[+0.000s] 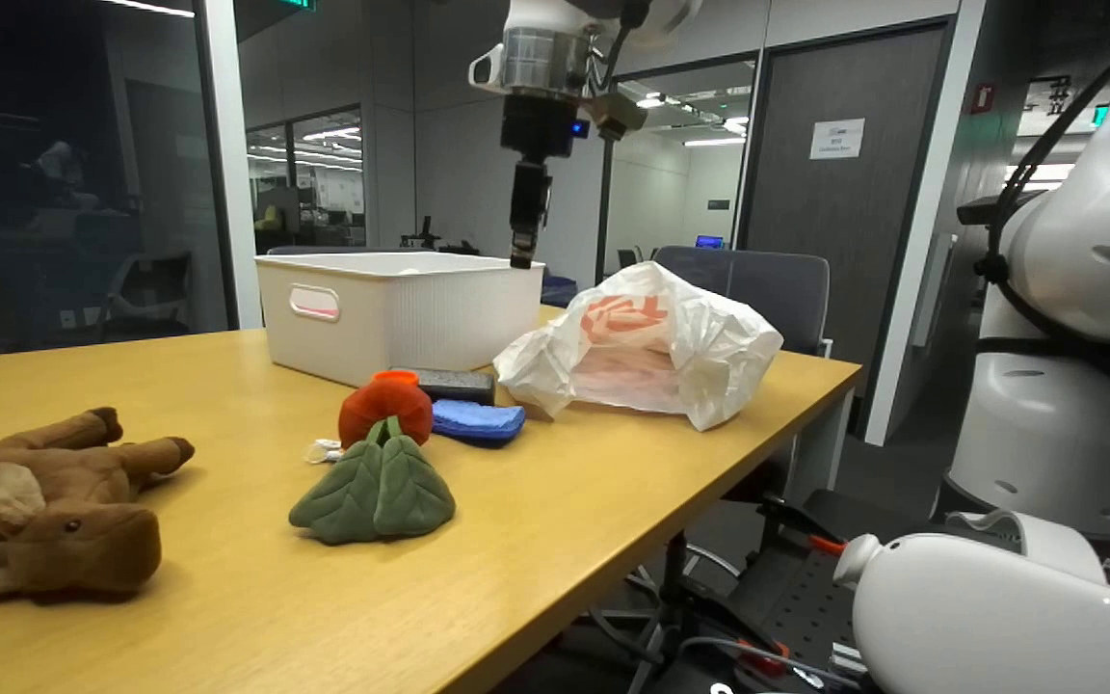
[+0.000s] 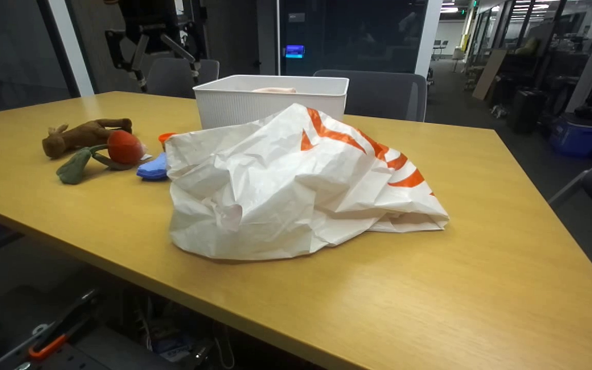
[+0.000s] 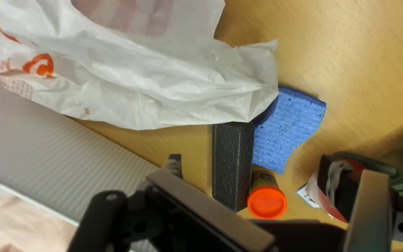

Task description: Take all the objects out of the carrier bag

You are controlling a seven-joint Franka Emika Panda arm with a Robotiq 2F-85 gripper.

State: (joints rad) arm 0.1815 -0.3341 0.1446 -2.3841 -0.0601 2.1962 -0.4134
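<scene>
The white plastic carrier bag lies crumpled on the table. Its mouth gapes toward the camera in an exterior view, with reddish print showing through; its depths are hidden. Just outside it are a blue sponge, a black block partly under the bag's edge, and a small tub with an orange lid. A red round plush with dark green cloth leaves sits farther out. High above the table hangs my gripper, open and holding nothing; in the wrist view the block and tub appear below, between its fingers.
A white bin stands beside the bag, with pale pink cloth inside. The brown plush toy lies on its side beyond the leaves. Mesh chairs line the far side of the wooden table.
</scene>
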